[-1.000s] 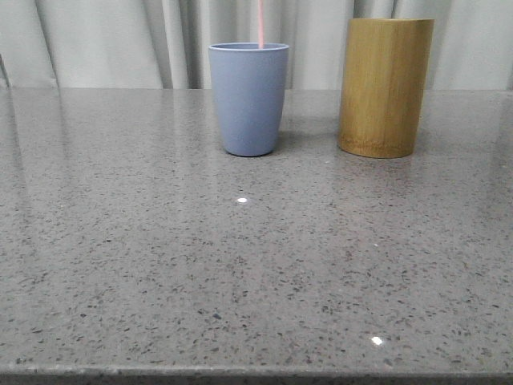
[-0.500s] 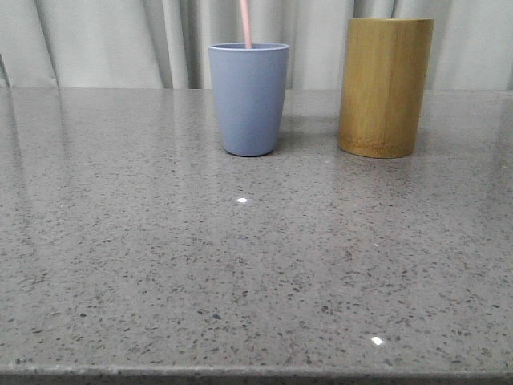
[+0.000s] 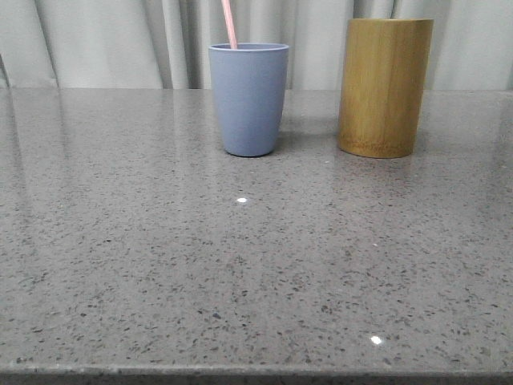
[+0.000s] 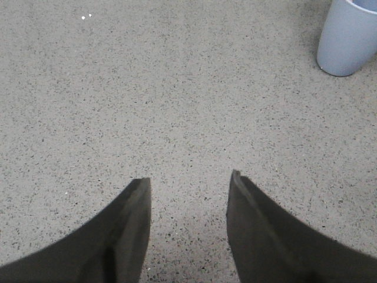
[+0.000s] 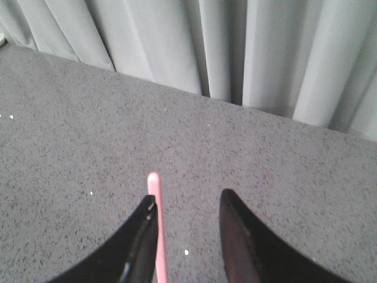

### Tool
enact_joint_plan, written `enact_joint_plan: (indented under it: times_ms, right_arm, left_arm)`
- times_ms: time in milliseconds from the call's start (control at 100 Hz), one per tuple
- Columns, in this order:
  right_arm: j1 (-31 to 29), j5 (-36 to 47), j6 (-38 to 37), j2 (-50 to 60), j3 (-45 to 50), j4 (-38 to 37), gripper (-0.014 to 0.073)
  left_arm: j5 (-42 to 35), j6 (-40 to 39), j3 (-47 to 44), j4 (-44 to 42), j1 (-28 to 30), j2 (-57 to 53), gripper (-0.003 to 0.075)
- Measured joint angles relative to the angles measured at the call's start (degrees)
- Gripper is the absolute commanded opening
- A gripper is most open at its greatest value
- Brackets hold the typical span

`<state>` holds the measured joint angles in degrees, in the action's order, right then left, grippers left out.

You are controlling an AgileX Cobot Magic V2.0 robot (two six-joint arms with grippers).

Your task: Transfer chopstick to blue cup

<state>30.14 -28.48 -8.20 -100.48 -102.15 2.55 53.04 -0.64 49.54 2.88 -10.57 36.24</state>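
Note:
The blue cup (image 3: 248,100) stands on the grey table at the back, near the middle. One pink chopstick (image 3: 230,24) sticks out of it and leans left; its top runs out of the picture. No gripper shows in the front view. My left gripper (image 4: 189,180) is open and empty above bare table, with the blue cup (image 4: 347,38) some way off. My right gripper (image 5: 187,197) is open. The pink chopstick (image 5: 156,224) rests against the inner face of one finger, with a clear gap to the other finger.
A taller yellow-brown bamboo cylinder (image 3: 385,88) stands to the right of the blue cup. Pale curtains (image 3: 104,40) hang behind the speckled grey table (image 3: 240,265) and also show in the right wrist view (image 5: 235,47).
The chopstick in the blue cup has tipped from nearly upright to leaning left. The cups have not moved.

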Motion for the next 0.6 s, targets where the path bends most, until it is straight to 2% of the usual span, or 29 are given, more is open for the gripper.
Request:
enact_joint_plan:
  times_ms: [420,600]
  right_arm:
    - [-5.0,-9.3,0.0,5.3,0.1,-3.8,0.0280]
    - [-8.4,-10.1,0.0,9.6,4.7,-4.2,0.0280]
  left_arm:
    - [-1.9,0.0,0.0,-1.5,0.0,0.0,0.0302]
    - [-2.0,0.0,0.0,-2.9,0.0,0.0,0.0302]
